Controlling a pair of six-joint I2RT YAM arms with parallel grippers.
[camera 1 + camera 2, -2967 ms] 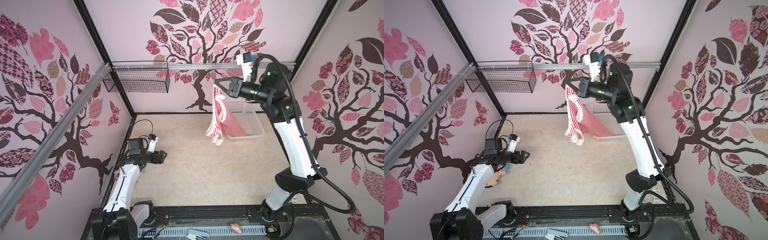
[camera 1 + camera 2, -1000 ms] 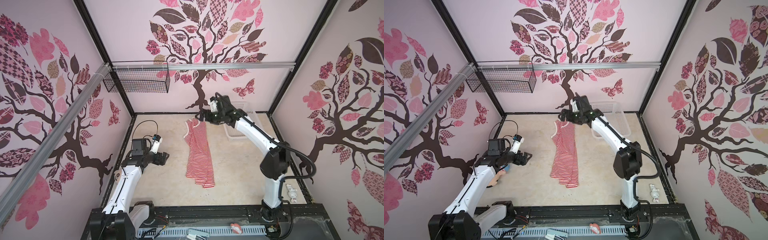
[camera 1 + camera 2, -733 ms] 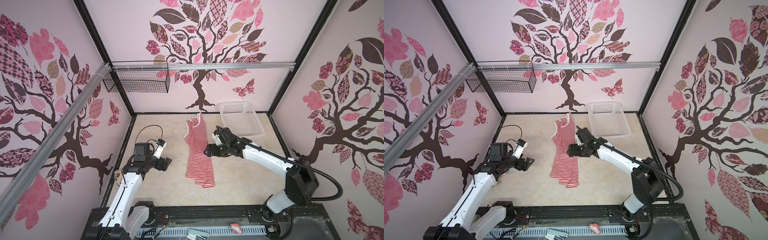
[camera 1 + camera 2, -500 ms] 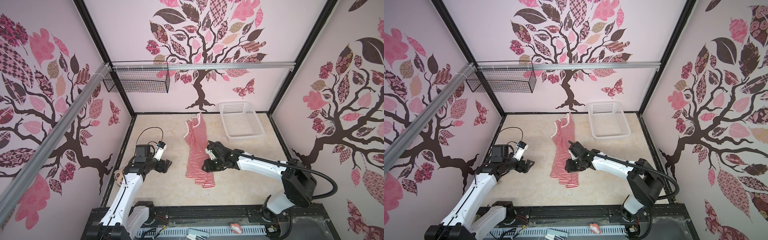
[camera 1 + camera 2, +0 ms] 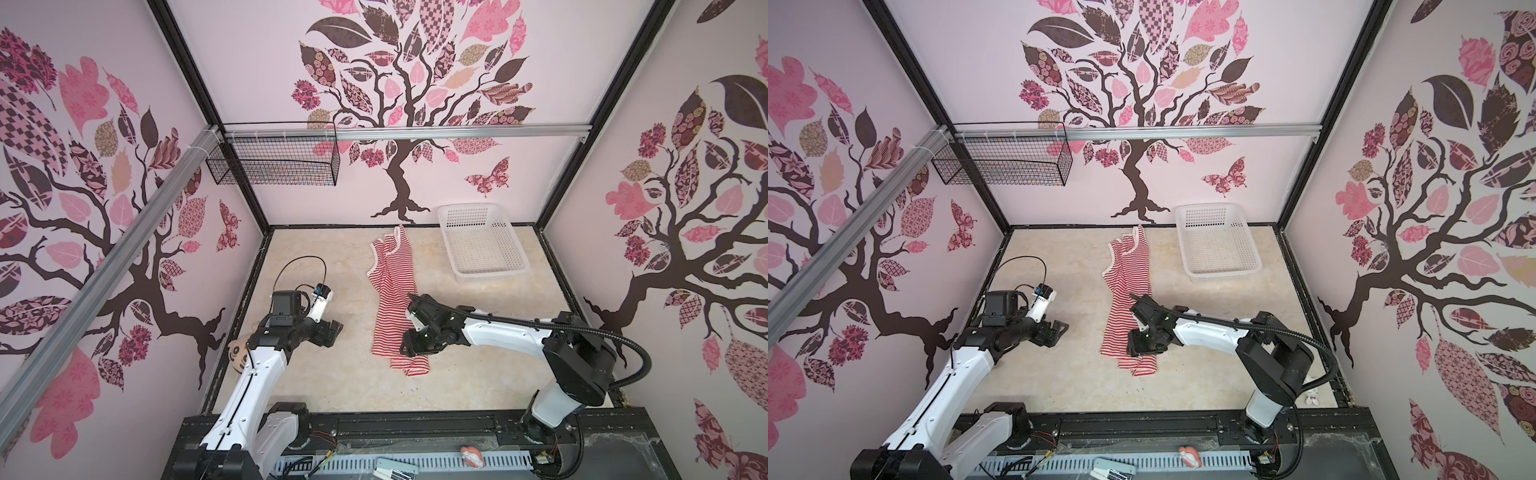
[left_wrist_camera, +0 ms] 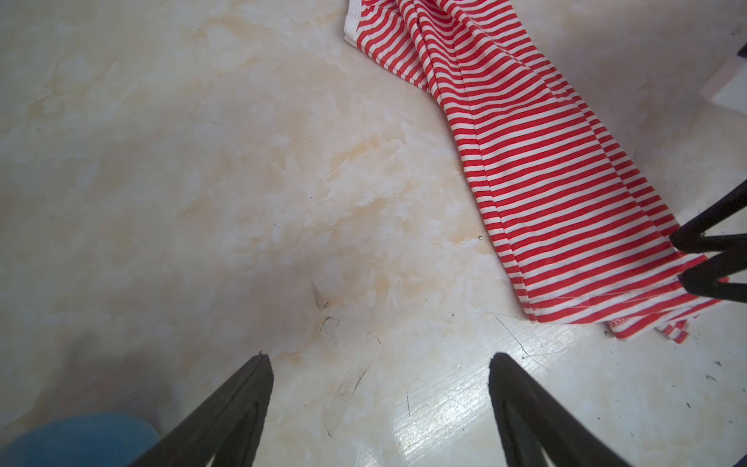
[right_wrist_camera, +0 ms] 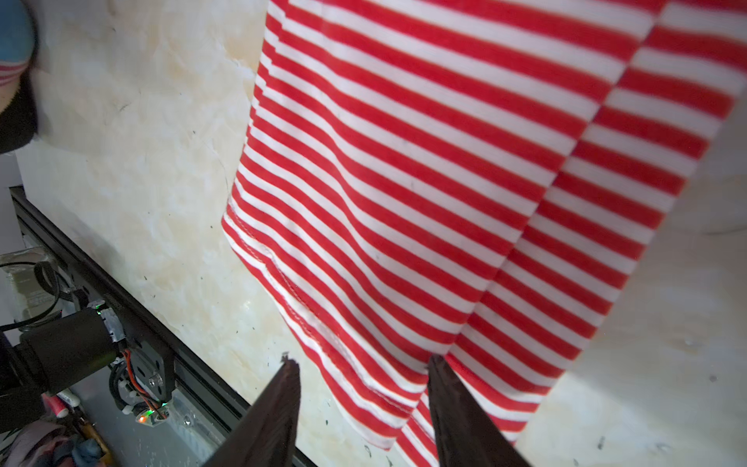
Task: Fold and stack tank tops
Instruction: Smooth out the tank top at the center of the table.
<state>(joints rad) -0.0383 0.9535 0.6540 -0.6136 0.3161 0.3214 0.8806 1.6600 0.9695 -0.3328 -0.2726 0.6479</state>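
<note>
Top view: tank top [image 5: 391, 299] lengthwise, neck rearward.

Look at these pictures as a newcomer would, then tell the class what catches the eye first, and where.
The red-and-white striped tank top stands out, lying stretched long in the middle of the pale table, beside a white basket in the far right corner. The right claw sits open at its near hem, while the left claw hangs open over the table, apart from the top.
</note>
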